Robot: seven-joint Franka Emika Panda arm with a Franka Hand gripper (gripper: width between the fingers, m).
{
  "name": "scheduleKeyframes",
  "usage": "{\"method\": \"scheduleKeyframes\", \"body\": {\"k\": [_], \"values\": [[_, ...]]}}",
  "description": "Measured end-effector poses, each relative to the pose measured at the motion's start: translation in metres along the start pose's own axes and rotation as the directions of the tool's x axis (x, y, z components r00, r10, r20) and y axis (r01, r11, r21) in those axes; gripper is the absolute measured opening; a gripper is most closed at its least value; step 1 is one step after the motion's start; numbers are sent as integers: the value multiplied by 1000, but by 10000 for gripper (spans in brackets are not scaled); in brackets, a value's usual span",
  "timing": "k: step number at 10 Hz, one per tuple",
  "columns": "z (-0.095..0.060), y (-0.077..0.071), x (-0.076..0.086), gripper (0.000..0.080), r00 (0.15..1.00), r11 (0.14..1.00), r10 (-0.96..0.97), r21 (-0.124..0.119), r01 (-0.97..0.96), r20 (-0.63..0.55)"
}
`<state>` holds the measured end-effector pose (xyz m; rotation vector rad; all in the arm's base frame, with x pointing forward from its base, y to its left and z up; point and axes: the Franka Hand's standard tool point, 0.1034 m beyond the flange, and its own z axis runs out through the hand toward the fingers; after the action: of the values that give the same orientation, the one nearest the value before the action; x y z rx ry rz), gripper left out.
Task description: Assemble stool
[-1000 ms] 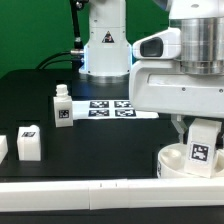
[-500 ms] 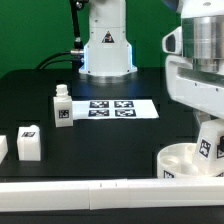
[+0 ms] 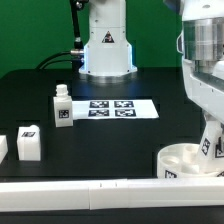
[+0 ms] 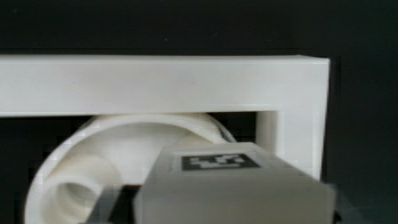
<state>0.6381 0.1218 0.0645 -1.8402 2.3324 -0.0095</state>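
Black table under you, green wall behind, and the robot's white base at the far edge. Watch your edges: a long white border bar runs along the near side, and the wrist view shows it meeting a second bar at a corner.

The seat lies flat, tucked into that corner at the exterior view's right, with its rim close to the bars. So you have no room on that side. Your open room is toward the exterior view's left, a wide bare stretch of table between the seat and the marker board.

Your gripper is down over the seat's right side, clamped on the held leg. The fingers themselves are hard to make out. That leg's long axis runs top to bottom, tipped a little off vertical. Its tag faces the exterior camera and its lower end is down at the seat. From the wrist it fills the foreground, tag showing, with the round seat just behind it.

Well apart, beside the marker board's left end, the upright leg stands with its long axis vertical and its narrow end up. Nearer the front bar sits the spare leg, with a tag on its upper face. One more white part is cut off by the picture's left edge.
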Motion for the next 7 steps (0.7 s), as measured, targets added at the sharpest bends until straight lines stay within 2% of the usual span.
{"method": "scheduleKeyframes", "body": {"k": [1,2,5,6,7], "values": [[0,0,-4,334,976,976,216,8,-216,6],[1,3,-8,334,964,965,264,7,-264,14],[3,6,-7,334,966,966,257,11,-258,19],[3,6,-7,428,972,972,234,11,-234,19],[3,6,-7,428,982,982,188,12,-188,17]]}}
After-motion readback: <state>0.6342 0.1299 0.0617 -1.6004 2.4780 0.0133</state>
